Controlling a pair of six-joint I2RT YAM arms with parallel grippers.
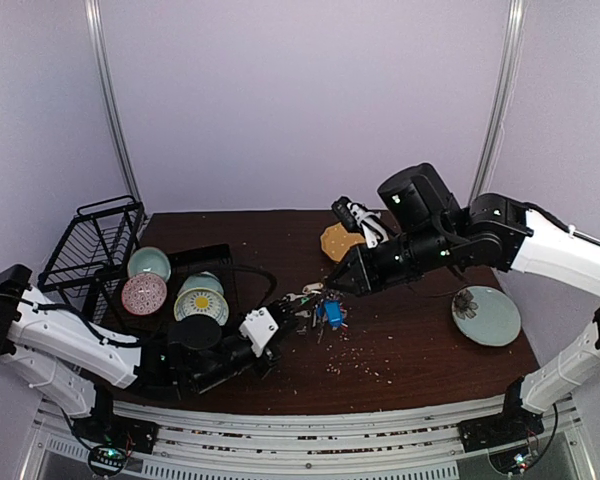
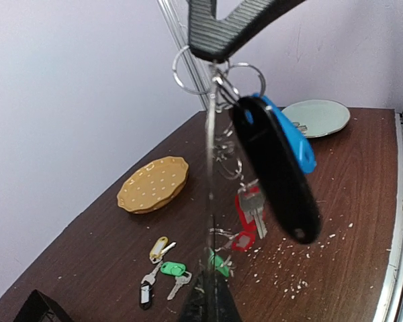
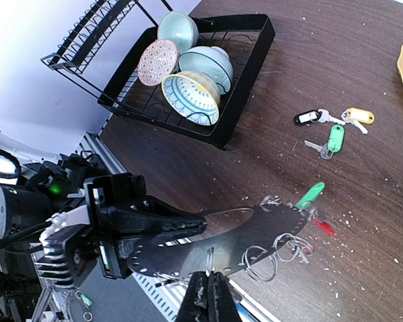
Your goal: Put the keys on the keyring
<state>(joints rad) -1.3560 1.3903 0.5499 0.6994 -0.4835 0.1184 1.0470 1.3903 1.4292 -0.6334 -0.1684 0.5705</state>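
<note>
L gripper (image 3: pixel 181 229) first: shut tight on one edge of keyring (image 3: pixel 269 225), a bit R of rack (image 3: pixel 247 80). Holds ring up off table (image 1: pixel 430 370), prob. to make threading easy. From L wrist, seen edge-on, so only a thin line there.

Next, hanging from ring on small loops (image 3: pixel 285 243): keys (image 2: pixel 256 218) w/ green tag (image 3: pixel 311 194), red tag (image 2: pixel 248 203), black tag (image 2: pixel 275 174), blue tag (image 2: pixel 295 144). All dangling free, none touching table, bc of ring up in air. Bunched close, right by R gripper.

Then R gripper (image 2: pixel 211 48): shut too, pinching ring's opposite edge. Looks like on ring itself, but hard to be sure w/ small loops crowding that spot. Two holds, so prob. no swing or tip.

Down on table, past ring: loose keys (image 3: pixel 334 137), 3 of them, black, green & cream tags. Lying near each other, well apart from both grippers. Not on ring yet, so job only part done. Need picking up one by one, maybe w/ one gripper letting go first.

Back middle: orange plate (image 2: pixel 153 184), then far R: green plate (image 2: pixel 316 117). Not part of job, just sitting out of way. Crumbs (image 2: pixel 289 282) all over wood.
</note>
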